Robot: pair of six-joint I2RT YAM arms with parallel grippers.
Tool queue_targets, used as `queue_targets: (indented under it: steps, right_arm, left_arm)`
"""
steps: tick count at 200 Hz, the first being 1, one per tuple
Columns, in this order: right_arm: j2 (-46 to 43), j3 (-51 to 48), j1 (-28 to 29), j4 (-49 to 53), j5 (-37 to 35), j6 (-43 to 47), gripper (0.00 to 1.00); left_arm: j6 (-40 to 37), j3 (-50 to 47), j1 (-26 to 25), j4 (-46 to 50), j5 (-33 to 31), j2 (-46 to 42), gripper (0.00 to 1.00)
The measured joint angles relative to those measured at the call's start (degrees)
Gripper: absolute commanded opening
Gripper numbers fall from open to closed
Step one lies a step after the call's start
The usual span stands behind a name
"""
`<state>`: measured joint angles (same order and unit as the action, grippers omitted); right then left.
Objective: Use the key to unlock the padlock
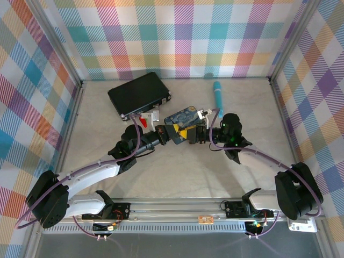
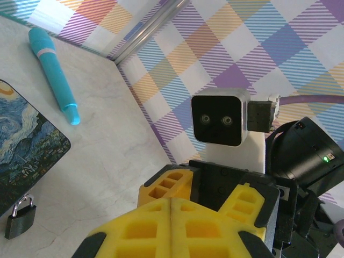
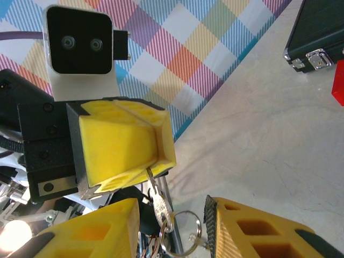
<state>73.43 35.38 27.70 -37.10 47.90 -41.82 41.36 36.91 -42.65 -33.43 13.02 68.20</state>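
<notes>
Mid-tabletop, just on the near side of the starry tin: my left gripper is clamped on the key by the blade tip alone. The head and key ring dangle between the fingers of my right gripper, which is partly open and holds nothing. Risks: the pinch is thin, so the key could pivot or drop if the right bumps it. The right could also close on the loose ring instead of the head, and the key would swing. The padlock lies loose on the tabletop right at the tin's edge. Nothing holds it, so pushing the key in will likely shove it. Pose: both arms reach to centre, wrists nose to nose, right arm curling in from its side.
</notes>
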Motion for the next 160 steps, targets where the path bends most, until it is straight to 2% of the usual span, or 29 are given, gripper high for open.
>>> queue_targets:
  steps: [70, 120, 160]
  right_arm:
    - [0.6, -0.8, 0.5, -2.0, 0.6, -1.2, 0.33]
    - [2.1, -0.8, 0.5, -3.9, 0.7, -1.8, 0.16]
    - [2.7, -0.8, 0.5, -5.4, 0.8, -2.6, 0.09]
  left_arm:
    - [1.0, 0.0, 0.0, -1.3, -0.2, 1.0, 0.0]
    - [1.3, 0.0, 0.0, -1.3, -0.2, 1.1, 0.0]
    - [1.3, 0.0, 0.0, -1.4, -0.7, 1.1, 0.0]
